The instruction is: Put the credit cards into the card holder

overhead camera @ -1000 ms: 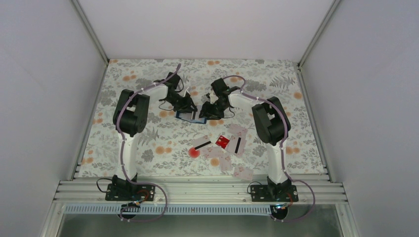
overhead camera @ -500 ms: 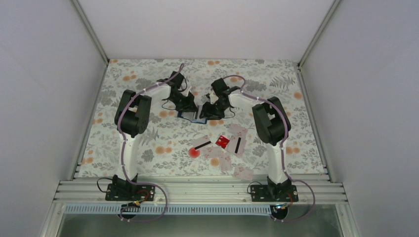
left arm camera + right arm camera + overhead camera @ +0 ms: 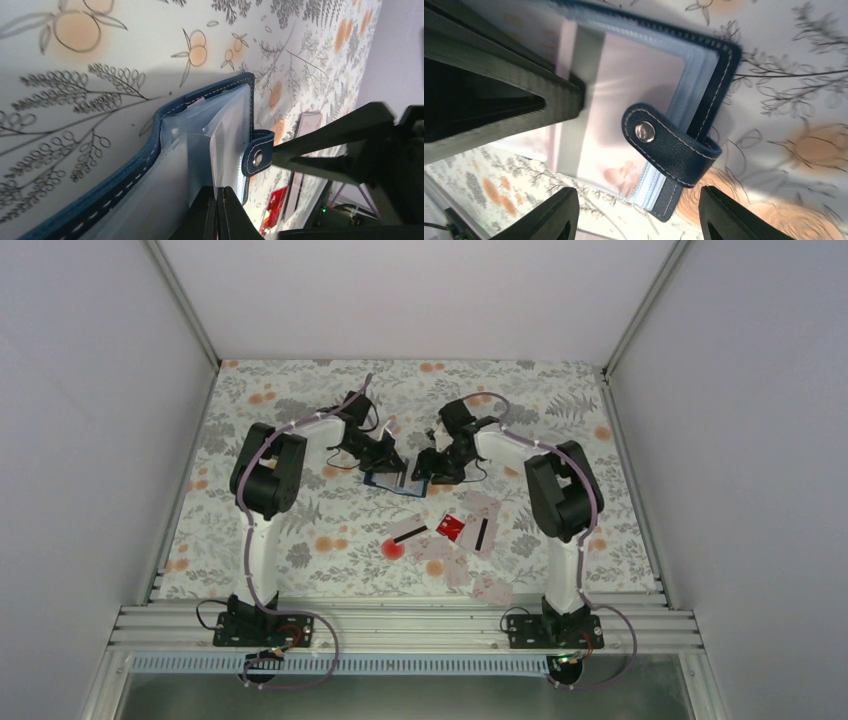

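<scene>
Since a second earlier the left hand (image 3: 217, 192) had clenched shut, and the right arm had swung its elbow out toward 3 o'clock while the right hand (image 3: 636, 192) spread wider. The left hand now pinched the edge of a clear pocket (image 3: 227, 130) of the holder (image 3: 200, 125), which lay open on the bench (image 3: 100, 65) with its pockets up. From above, that hand stood at the holder's 10 o'clock edge. The right hand hung released at the holder's 2 o'clock side, its fingers (image 3: 559, 215) apart on either side of the tab (image 3: 664, 145), touching nothing I could make out. The tab lay folded over the pockets, its snap showing. The cards (image 3: 480, 532) lay loose on the bench at 5 o'clock from the holder, well apart from both hands. The red card (image 3: 451, 527) sat among them, a black-striped one just at its 9 o'clock.
</scene>
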Controlling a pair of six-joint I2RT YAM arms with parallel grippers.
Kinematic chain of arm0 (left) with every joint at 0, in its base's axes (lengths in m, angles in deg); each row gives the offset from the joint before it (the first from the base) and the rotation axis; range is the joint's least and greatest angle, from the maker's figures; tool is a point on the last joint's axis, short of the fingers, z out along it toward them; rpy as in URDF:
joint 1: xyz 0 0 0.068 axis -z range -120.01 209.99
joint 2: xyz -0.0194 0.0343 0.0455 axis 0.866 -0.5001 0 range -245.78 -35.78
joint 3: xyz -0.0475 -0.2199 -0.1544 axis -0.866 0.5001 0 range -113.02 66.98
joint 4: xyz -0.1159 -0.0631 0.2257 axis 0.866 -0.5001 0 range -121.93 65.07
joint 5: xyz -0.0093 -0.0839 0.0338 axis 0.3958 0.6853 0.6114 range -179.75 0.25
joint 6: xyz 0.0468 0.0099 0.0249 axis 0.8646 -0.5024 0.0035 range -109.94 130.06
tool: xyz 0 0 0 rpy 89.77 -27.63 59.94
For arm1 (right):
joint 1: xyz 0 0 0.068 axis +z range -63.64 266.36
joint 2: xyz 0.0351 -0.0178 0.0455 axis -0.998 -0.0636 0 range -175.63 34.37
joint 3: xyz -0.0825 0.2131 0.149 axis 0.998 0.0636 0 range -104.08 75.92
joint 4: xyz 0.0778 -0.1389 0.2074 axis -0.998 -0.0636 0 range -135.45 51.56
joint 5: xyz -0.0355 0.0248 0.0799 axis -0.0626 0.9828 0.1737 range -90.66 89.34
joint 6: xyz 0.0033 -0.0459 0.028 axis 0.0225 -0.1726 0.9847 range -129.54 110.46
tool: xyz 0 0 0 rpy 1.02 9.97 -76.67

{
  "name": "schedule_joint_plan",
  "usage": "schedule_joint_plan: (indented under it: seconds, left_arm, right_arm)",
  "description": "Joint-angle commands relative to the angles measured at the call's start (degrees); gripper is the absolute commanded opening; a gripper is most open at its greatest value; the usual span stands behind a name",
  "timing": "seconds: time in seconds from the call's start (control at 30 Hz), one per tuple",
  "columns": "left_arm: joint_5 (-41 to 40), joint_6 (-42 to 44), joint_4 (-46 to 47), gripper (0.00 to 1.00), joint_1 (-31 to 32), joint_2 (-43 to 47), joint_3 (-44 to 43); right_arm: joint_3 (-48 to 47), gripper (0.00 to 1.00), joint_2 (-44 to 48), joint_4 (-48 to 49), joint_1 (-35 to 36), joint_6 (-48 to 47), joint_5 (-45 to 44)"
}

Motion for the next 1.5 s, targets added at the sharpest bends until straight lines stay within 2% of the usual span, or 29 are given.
schedule_joint_plan:
  seconds: [0.0, 0.17, 0.37, 0.57, 1.47]
  left_arm:
    - [4.48, 0.01, 0.47, 0.02, -0.41, 1.69, 2.52]
    - [9.32, -1.40, 3.67, 0.02, -0.60, 2.65, 3.97]
    - [15.16, -3.57, 7.58, 0.02, -0.90, 3.85, 5.86]
    - [18.80, -5.79, 9.68, 0.02, -1.49, 5.41, 5.41]
    - [24.47, -5.51, 6.02, 0.02, -2.83, 7.34, -1.01]
  right_arm:
    - [1.55, 0.63, 6.54, 0.17, -2.42, -1.32, 2.39]
    - [3.70, 0.71, 10.01, 0.53, -3.39, -2.03, 7.84]
    - [8.56, 0.72, 11.55, 6.82, -3.51, -0.05, 19.23]
    - [9.18, 0.70, 10.30, 10.22, -3.53, 2.05, 25.94]
    - [5.06, 0.67, 8.68, 8.24, -6.03, 3.07, 23.83]
